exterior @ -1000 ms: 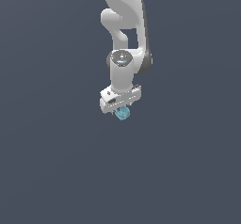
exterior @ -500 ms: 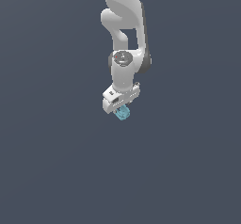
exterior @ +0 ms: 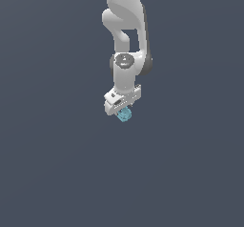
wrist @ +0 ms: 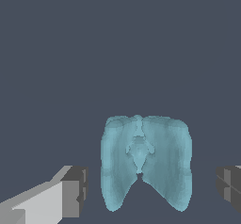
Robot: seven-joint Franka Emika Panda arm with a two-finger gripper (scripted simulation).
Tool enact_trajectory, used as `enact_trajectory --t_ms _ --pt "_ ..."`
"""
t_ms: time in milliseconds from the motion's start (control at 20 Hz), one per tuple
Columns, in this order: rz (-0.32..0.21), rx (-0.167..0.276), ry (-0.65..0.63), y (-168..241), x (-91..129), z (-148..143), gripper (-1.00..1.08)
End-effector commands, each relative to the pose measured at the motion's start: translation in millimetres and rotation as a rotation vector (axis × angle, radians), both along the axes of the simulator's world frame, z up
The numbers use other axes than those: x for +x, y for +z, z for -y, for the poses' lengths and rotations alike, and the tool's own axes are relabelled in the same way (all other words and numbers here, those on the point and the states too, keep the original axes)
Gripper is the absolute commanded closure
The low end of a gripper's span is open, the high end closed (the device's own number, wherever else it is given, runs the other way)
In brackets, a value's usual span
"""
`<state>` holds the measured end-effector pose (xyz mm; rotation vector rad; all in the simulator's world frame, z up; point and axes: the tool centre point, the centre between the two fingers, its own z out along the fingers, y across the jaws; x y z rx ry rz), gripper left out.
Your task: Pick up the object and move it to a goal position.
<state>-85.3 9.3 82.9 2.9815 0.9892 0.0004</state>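
Plain dark blue-grey background fills both views. White Panda arm point(exterior: 125, 40) reaches down from above. Its pincer point(exterior: 122, 110) stands open, fingers point(wrist: 70, 192) apart from the small cyan faceted object point(exterior: 125, 115) between them, holding nothing.

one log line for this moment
hand: open | object: between fingers, gaps both sides | grasp: not made

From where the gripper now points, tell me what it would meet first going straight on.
The small light-blue faceted lump comes first, lying between the open gripper's fingers; depth is unclear.
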Motion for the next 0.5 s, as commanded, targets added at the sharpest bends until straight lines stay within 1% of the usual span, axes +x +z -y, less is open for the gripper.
enact_trajectory --t_ms 0,250,450 --pt "-0.001 0.0 0.001 -8 -1 0 -0.92" --pt "-0.001 0.0 0.003 -31 -2 0 -0.92" --pt "0.0 0.0 0.004 -42 -1 0 -0.92"
